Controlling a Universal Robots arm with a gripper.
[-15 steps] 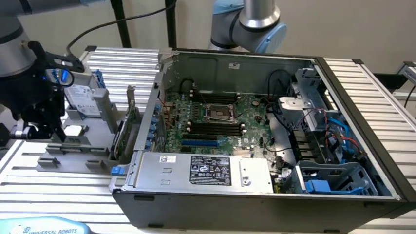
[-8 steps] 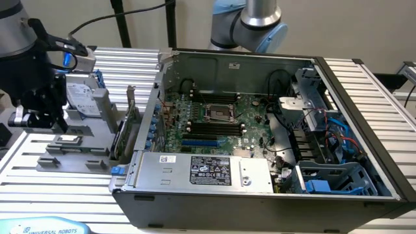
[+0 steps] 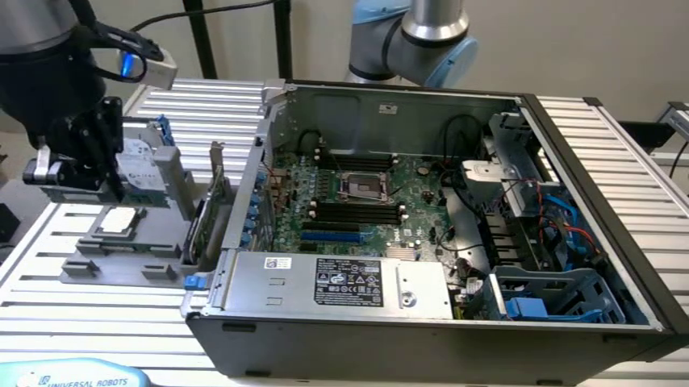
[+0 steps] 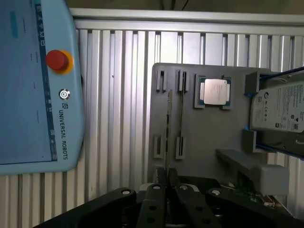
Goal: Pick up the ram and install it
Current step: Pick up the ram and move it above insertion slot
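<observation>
Claw (image 3: pixel 92 189) well above the gray tray (image 3: pixel 108 270), holding the ram (image 4: pixel 168 128).

In the exterior view the arm hangs in from the upper left. Its wrist points down over the tray's left end on the slatted table (image 3: pixel 64 322), well apart from the open computer case (image 3: pixel 431 322). In the wrist view the ram is held on edge in the claw, above the tray. Its long axis runs straight out from the claw (image 4: pixel 167 173), parallel to the tray edge that faces the teach pendant (image 4: pixel 38 85) and to a second thin stick (image 4: pixel 181 114) just beside it. The ram's near end meets the claw's tip; the claw is clamped on it. A hard drive (image 4: pixel 280 107) sits at the tray's far side.
</observation>
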